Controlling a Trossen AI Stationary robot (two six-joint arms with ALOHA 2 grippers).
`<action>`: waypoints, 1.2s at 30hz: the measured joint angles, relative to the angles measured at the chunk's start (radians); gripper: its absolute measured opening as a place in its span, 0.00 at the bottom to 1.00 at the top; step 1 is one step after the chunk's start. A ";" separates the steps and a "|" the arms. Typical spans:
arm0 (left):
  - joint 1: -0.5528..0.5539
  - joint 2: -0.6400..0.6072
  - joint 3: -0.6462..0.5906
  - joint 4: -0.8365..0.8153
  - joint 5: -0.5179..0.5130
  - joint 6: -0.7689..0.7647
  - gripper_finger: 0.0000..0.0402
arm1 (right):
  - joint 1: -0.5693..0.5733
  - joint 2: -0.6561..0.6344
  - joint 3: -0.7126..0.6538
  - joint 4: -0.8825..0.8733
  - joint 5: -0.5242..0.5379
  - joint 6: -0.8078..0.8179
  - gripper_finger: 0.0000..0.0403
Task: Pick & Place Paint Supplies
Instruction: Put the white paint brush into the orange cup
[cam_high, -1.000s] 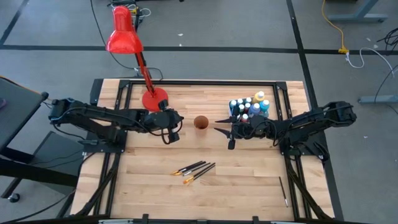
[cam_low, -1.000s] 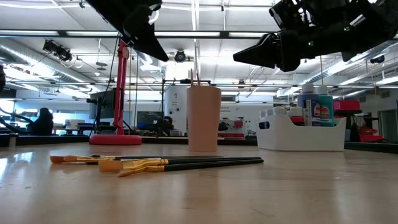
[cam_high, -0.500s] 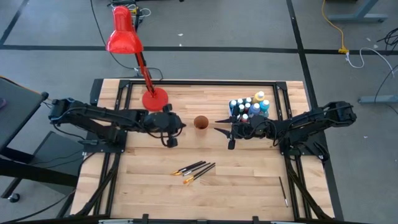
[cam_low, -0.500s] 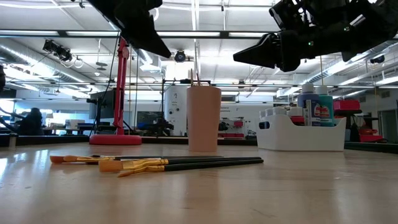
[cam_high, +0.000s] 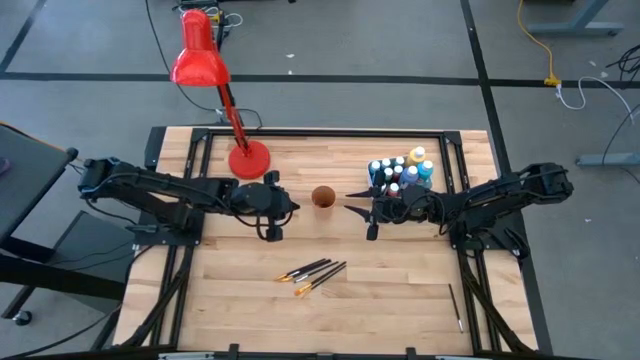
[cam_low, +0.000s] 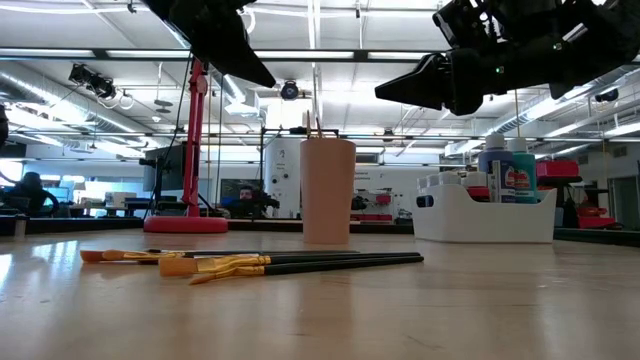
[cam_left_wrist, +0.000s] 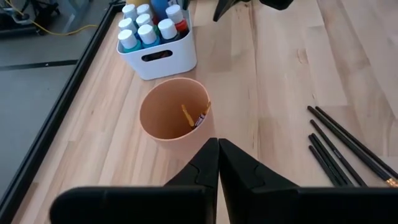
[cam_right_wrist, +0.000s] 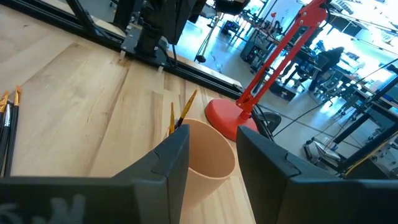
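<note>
Left gripper hovers above the table just left of the orange cup, fingers pressed together, holding nothing. Right gripper hangs just right of the cup, fingers parted, empty. Two brush ends stand in the cup. The paint bottles sit in the white tub, far right. Paintbrushes lie grouped near centre; one apparent brush lies apart, near right, though poorly resolved.
</note>
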 joint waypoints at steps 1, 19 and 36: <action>0.000 0.000 0.000 0.000 0.000 0.000 0.05 | 0.000 0.000 0.000 0.000 0.000 0.000 0.34; 0.000 -0.002 0.000 -0.001 -0.033 0.004 0.06 | 0.000 0.000 0.000 0.003 0.000 0.014 0.34; 0.000 -0.002 0.000 -0.013 -0.031 -0.004 0.06 | 0.035 -0.113 0.001 -0.259 -0.008 0.366 0.34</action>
